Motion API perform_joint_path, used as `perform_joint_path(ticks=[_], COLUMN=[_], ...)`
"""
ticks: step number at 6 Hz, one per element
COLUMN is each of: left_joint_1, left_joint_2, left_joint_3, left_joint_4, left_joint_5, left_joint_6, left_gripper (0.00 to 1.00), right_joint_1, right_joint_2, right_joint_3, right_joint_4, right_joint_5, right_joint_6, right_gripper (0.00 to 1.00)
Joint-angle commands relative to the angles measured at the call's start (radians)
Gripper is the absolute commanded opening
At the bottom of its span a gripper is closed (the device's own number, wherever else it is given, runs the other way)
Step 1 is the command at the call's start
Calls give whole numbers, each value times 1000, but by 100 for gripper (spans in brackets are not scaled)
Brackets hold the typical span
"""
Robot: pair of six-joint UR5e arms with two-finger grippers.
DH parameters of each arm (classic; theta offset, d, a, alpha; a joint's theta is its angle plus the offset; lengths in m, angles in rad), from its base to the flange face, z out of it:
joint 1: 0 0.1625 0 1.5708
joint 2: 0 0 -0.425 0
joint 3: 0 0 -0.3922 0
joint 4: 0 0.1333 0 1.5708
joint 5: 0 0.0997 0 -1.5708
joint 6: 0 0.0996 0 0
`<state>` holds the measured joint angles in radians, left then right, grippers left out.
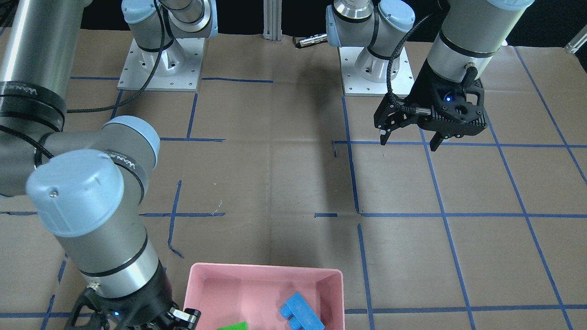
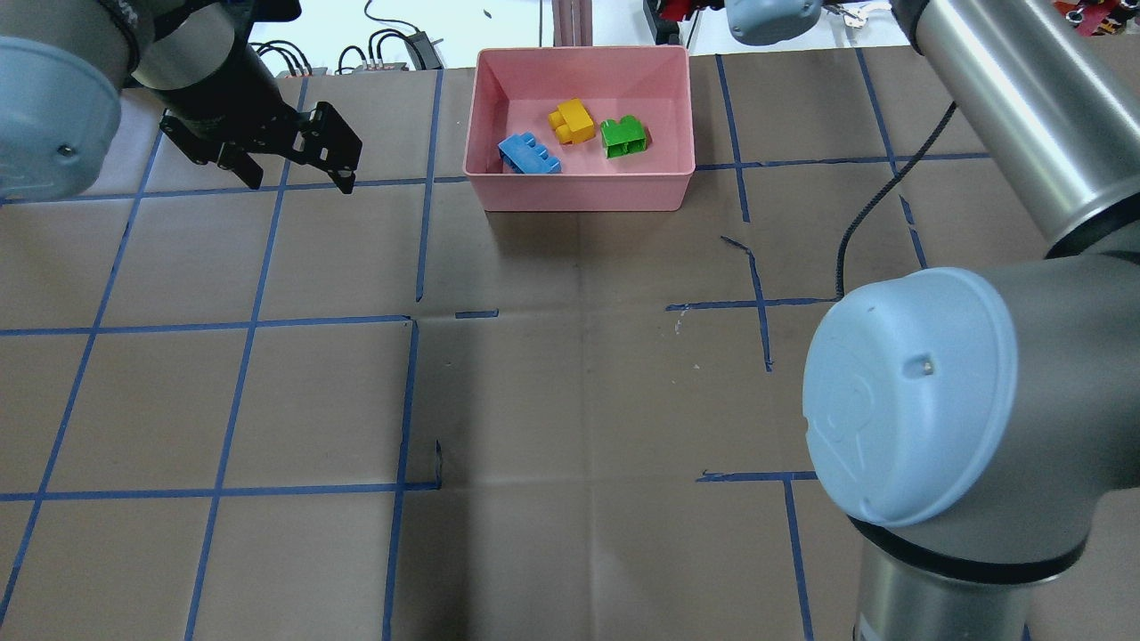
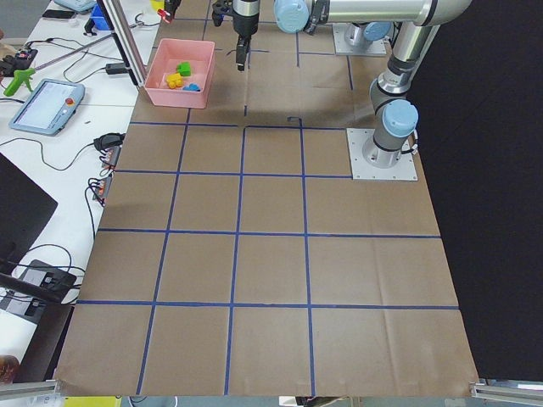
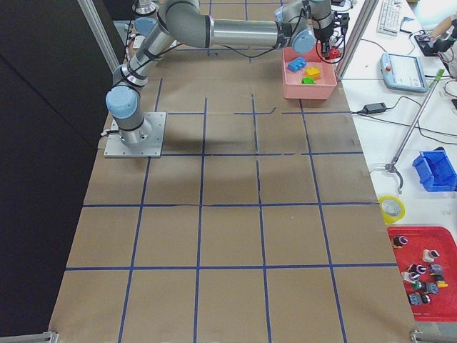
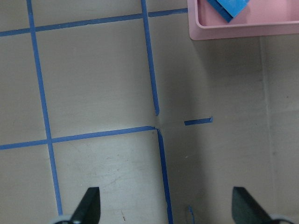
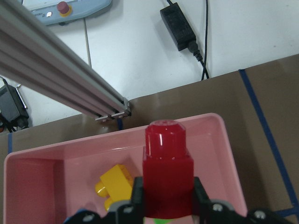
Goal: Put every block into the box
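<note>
Right pincer [image 6: 167,198] gripping small red studded plastic brick [image 6: 167,163], shallow pink plastic tray [image 6: 212,149] below it, left pincer [image 5: 167,207] spread wide above brown paper-covered tabletop [image 5: 93,70]

Silver tubes [image 1: 463,41] are capped by pale blue covers [image 2: 908,392]. A black cable [image 1: 389,68] is run to the black left claw [image 1: 409,143].

A robotics lab: arm bases [image 1: 160,68] bolted to a paper-covered table [image 2: 570,401] gridded in blue tape [image 2: 254,325]. Beyond the right pincer [image 6: 167,205] are an aluminium rail [image 6: 60,79], power brick [image 6: 180,25] and teach pendant [image 6: 84,4] on a white bench [image 6: 140,56].
</note>
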<state>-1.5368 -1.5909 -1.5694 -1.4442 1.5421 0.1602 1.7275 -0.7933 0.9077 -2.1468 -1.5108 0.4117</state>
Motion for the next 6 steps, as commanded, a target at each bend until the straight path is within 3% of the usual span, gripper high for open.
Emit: perform_joint_path(ticks=[1,3,4,5,6], left_joint_1=[0,0,0,0,0], left_joint_2=[11,9,9,9,9], left_joint_3=[-1,-3,-3,-3,-3], left_joint_4=[-8,-8,-10,-8,-8], left_joint_5=[-2,6,6,3,6], left_joint_6=[1,1,1,1,1], left_gripper=[99,99,99,99,99], right_joint_1=[65,92,90,84,75], right_joint_2=[37,2,-27,-29,-30], right_joint_3=[9,96,117,111,102], right_joint_4=[46,181,177,119,116], right_joint_5=[3,23,41,41,43], right_joint_6=[36,35,30,36,36], right_gripper=[7,7,16,99,100])
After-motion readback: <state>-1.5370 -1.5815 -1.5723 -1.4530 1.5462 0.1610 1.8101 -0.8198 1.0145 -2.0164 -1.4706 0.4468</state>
